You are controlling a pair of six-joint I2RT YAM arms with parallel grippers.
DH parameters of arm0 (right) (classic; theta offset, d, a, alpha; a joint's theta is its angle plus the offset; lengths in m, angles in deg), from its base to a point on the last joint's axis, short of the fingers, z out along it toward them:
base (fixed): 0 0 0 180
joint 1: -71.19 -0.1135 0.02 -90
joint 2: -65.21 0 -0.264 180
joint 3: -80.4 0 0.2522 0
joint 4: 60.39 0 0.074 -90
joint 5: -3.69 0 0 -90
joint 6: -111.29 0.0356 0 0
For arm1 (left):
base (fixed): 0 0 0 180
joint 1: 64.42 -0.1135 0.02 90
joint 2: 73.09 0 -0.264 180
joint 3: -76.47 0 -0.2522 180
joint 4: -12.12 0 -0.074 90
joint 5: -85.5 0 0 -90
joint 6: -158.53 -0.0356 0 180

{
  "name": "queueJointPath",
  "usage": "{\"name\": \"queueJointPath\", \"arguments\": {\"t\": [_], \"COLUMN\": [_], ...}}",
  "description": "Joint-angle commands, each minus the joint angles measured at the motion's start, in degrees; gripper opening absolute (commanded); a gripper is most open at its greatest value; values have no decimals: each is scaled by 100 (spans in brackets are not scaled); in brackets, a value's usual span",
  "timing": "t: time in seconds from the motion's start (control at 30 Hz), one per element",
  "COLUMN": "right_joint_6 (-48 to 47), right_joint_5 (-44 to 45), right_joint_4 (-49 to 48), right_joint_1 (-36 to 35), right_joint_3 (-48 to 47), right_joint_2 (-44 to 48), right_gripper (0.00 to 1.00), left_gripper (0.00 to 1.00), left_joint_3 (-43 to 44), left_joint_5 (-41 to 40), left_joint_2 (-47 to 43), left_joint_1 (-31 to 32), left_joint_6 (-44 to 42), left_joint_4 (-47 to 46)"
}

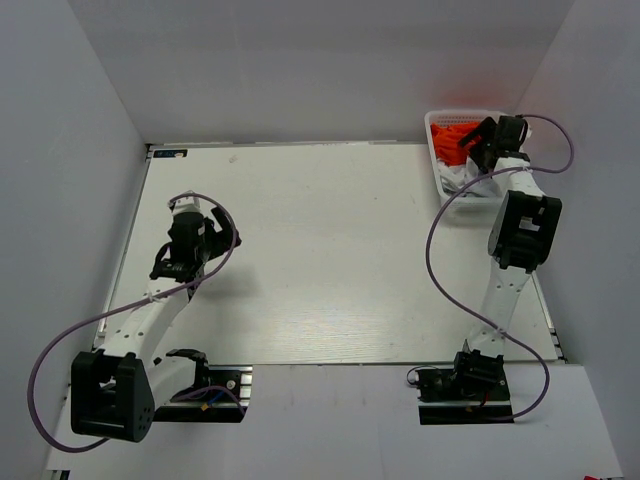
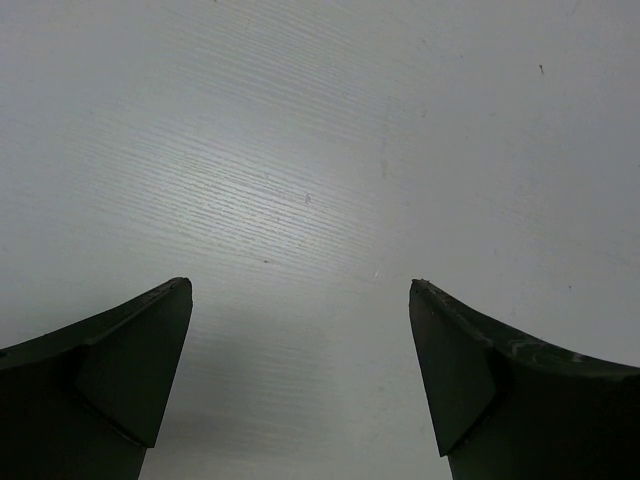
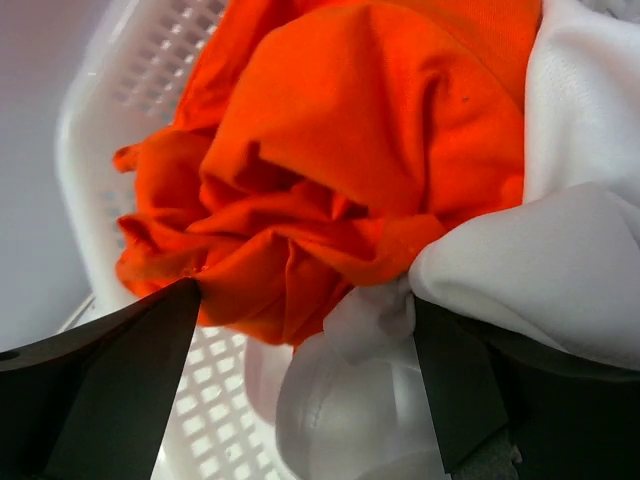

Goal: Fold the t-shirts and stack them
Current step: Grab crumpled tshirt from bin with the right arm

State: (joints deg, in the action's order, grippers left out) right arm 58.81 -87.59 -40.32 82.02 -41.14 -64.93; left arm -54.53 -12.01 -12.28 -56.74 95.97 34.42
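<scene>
At the left, the left fingers (image 2: 140,350) hang over the white counter (image 1: 330,250), spread wide apart with nothing between them. The left wrist view shows only the counter's faint wood grain beyond the two dark tips. From above, this arm stands over the left part of the counter, well apart from any cloth. A purple cable (image 1: 60,350) loops from its wrist down toward its base at the near edge.

Further right, the other arm reaches up to the counter's far right corner, where a white lattice basket (image 1: 441,185) sits close to the wall. A second purple cable (image 1: 432,235) curves along that arm.

The t-shirts lie in this basket. The orange t-shirts (image 3: 350,150) are bunched into one crumpled heap. The white t-shirt (image 3: 560,250) lies just beside them, touching them along a folded edge. From above, the orange cloth fills the far part of the basket and the white cloth the nearer part.

The right fingers (image 3: 130,380) hover over the basket, also spread wide and clamped on nothing. In the right wrist view one tip sits by the lower edge of the orange heap. The other tip sits under a fold of the white t-shirt. Both kinds of cloth show in the gap between the tips. Whether either tip actually touches the cloth cannot be told.
</scene>
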Motion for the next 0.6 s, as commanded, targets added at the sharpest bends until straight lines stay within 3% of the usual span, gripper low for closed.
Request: {"name": "queueJointPath", "arguments": {"t": [0.0, 0.13, 0.17, 0.23, 0.3, 0.57], "right_joint_6": [89, -113, -217, -289, -350, -965], "right_joint_5": [101, 303, 304, 216, -46, 304], "right_joint_4": [125, 257, 362, 293, 170, -59], "right_joint_1": [-46, -142, -160, -213, -222, -336], "right_joint_3": [-322, -497, -550, -577, -446, -85], "right_joint_2": [-362, -608, -739, -758, -670, 551], "right_gripper": [90, 90, 83, 59, 0, 0], "left_gripper": [100, 100, 100, 100, 100, 100], "left_joint_3": [193, 246, 246, 299, 360, 413], "left_joint_5": [56, 56, 56, 56, 56, 241], "left_joint_2": [53, 167, 237, 316, 387, 440], "left_joint_1": [23, 23, 23, 23, 23, 23], "left_joint_6": [-46, -46, -46, -46, -46, -46], "left_joint_4": [-98, -150, -150, -150, -150, -203]}}
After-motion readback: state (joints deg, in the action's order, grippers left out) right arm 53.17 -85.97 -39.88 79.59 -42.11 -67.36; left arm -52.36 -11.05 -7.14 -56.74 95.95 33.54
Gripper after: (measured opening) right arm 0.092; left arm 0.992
